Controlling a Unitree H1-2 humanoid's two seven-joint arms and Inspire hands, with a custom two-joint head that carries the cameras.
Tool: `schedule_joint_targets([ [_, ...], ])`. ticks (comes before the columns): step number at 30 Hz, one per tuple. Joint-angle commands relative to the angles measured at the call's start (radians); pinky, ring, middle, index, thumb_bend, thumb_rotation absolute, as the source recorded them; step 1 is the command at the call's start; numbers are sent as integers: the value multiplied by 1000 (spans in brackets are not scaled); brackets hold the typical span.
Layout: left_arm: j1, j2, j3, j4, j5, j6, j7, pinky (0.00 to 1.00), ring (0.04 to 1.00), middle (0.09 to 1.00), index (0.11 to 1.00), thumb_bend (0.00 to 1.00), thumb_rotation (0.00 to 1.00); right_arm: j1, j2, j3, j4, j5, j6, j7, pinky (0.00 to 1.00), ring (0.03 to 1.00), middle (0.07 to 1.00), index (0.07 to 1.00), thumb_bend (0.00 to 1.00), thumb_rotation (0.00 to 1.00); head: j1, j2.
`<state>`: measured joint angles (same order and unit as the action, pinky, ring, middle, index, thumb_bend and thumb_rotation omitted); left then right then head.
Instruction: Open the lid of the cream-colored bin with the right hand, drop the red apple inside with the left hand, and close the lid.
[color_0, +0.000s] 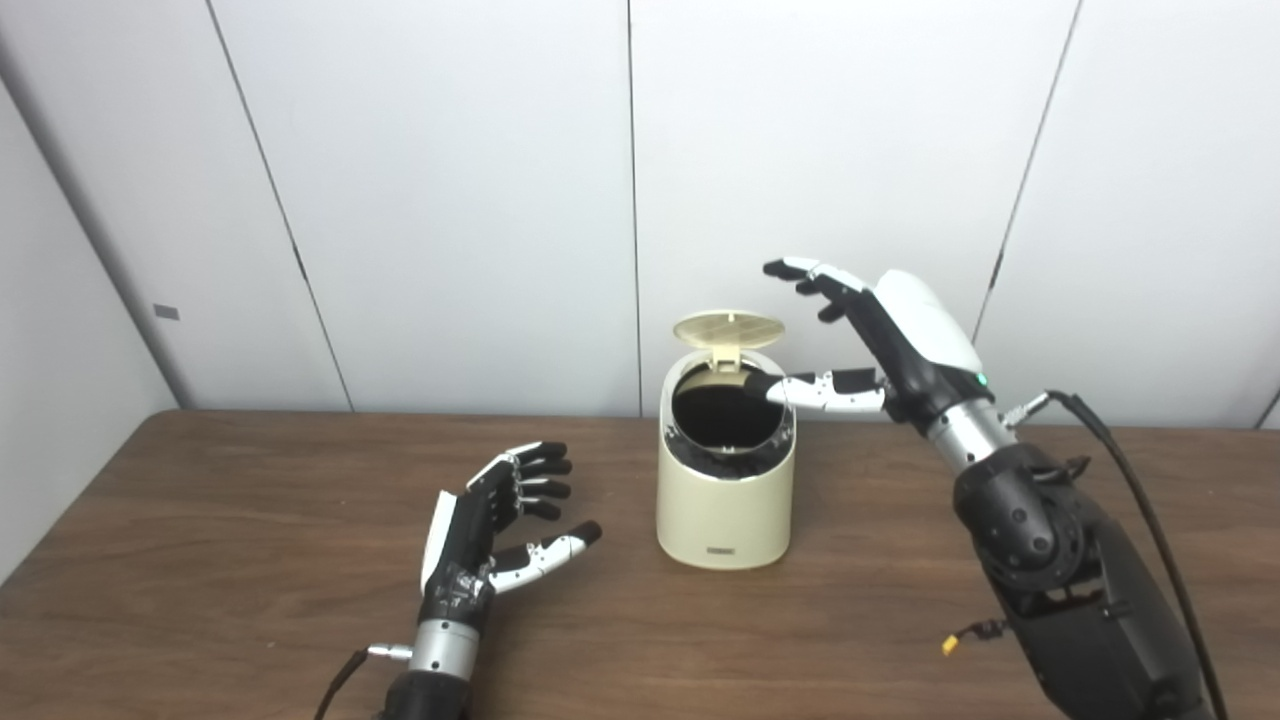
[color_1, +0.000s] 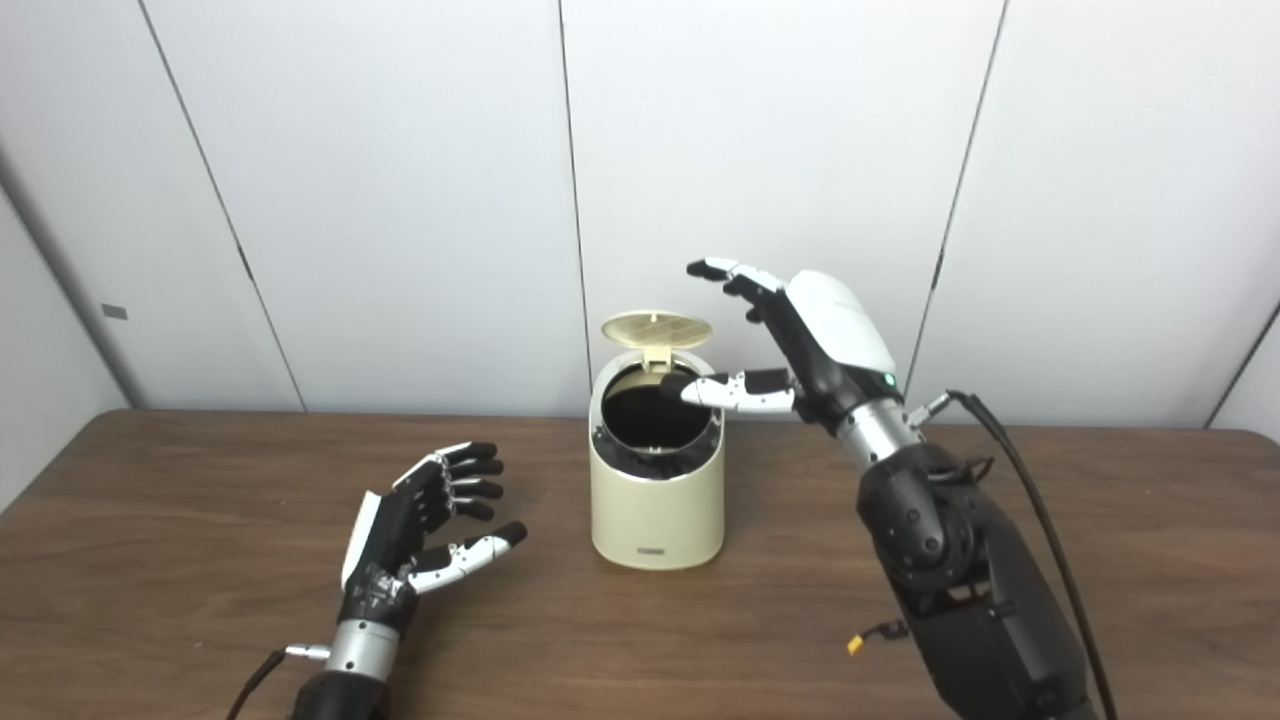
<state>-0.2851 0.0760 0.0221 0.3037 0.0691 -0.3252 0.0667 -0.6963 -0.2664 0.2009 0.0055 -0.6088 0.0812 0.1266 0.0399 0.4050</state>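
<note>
Cream-coloured round plastic bin (color_0: 725, 500) sitting mid-table on dark brown wooden tabletop (color_0: 220, 560), ribbed lid (color_0: 728, 329) standing open. We are holding right hand (color_0: 880, 335) spread, empty, thumb over bin's rim. We are resting left hand (color_0: 500, 520) nearby, fingers apart, empty. Red apple not visible.

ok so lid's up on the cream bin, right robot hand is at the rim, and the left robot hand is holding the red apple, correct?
Not quite. The left robot hand is empty, its fingers apart above the table, and no red apple shows in either view; the left eye view makes this clear. The rest holds: the lid of the cream bin is up, and the right robot hand is at the rim.
</note>
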Motion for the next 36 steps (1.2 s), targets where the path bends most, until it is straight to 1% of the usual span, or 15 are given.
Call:
schedule_joint_targets([
  [1,6,-5,-1,30,0,-30,2,566,644,707,728,714,0,-79,-16,12,-7,-17,-2,17,693,839,863,843,585,493,1,0],
  [4,4,-5,-2,39,1,-33,2,567,645,708,733,706,0,-123,-23,35,28,-39,-21,31,652,809,847,837,614,516,1,-1],
  [8,3,-5,-3,42,7,-28,3,567,641,706,733,702,0,-158,-27,59,76,-44,-65,33,633,788,824,825,635,542,0,-3],
  [10,3,-6,-4,41,12,-26,6,568,639,706,734,700,0,-166,-25,69,83,-49,-72,39,640,793,812,816,637,560,1,-3],
  [13,4,-9,-4,37,9,-23,3,564,637,705,730,698,0,-169,-19,71,82,-43,-75,46,649,806,795,788,642,563,4,-2],
  [16,3,-7,-3,39,-1,-22,-7,566,640,703,731,684,0,-163,-10,70,75,-40,-91,34,635,790,748,729,638,522,5,0],
  [20,2,-5,-3,37,4,-16,-6,563,635,696,731,684,0,-147,-8,77,51,-53,-82,44,646,791,708,684,648,493,7,3],
  [24,0,-4,-3,42,-2,-20,-11,568,636,693,730,692,0,-124,-20,91,17,-77,-66,65,703,807,706,677,645,508,9,6],
  [31,4,0,-1,36,2,-22,-11,555,626,687,724,696,0,-93,-37,95,-41,-97,-61,98,773,807,693,672,633,494,8,20],
  [36,6,0,1,29,0,-14,-11,555,627,687,724,698,0,-77,-42,95,-69,-101,-65,113,775,820,687,665,636,483,7,25],
])
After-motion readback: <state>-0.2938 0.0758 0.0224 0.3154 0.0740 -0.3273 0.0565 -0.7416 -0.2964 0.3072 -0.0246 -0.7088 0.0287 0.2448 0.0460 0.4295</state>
